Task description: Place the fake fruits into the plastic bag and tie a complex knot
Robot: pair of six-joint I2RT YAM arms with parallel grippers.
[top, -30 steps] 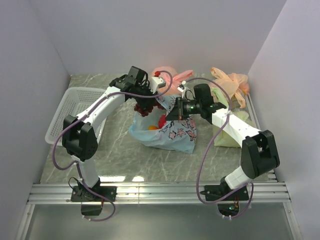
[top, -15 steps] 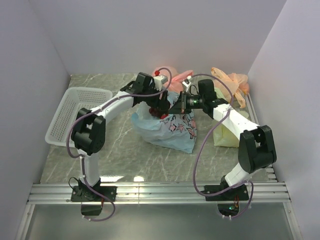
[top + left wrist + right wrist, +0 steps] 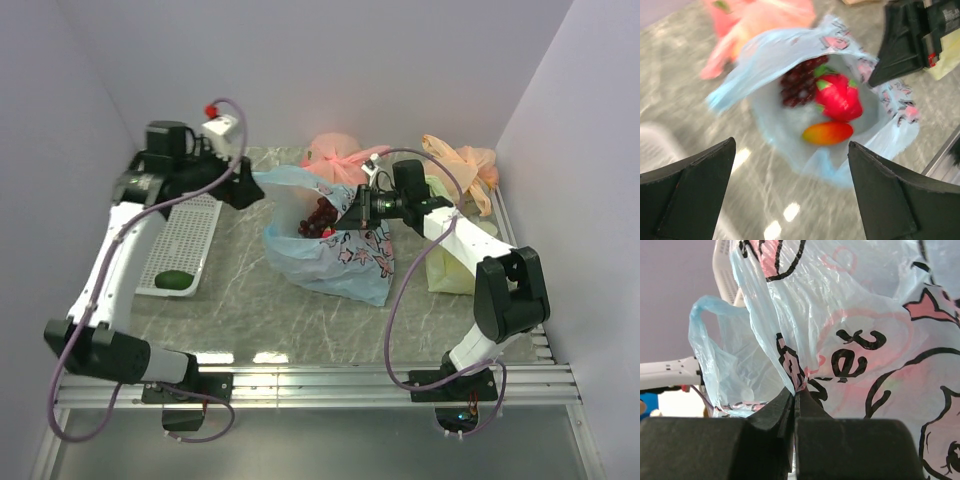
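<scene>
R gripper clamped plastic bag rim; L gripper wide, empty, left of bag; grapes inside.

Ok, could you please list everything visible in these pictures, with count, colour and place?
plastic bag: 1, light blue, pink print, table centre
grape bunch: 1, dark purple, inside plastic bag
dragon fruit: 1, red, inside plastic bag
orange fruit: 1, orange, inside plastic bag
green fruit: 1, dark green, in basket
basket: 1, white, table left
pink-orange bags: 2, pink-orange, back of table
yellow-green bag: 1, yellow-green, right side
left gripper: 1, black, open, empty, above table
right gripper: 1, black, shut on plastic bag's edge
</scene>
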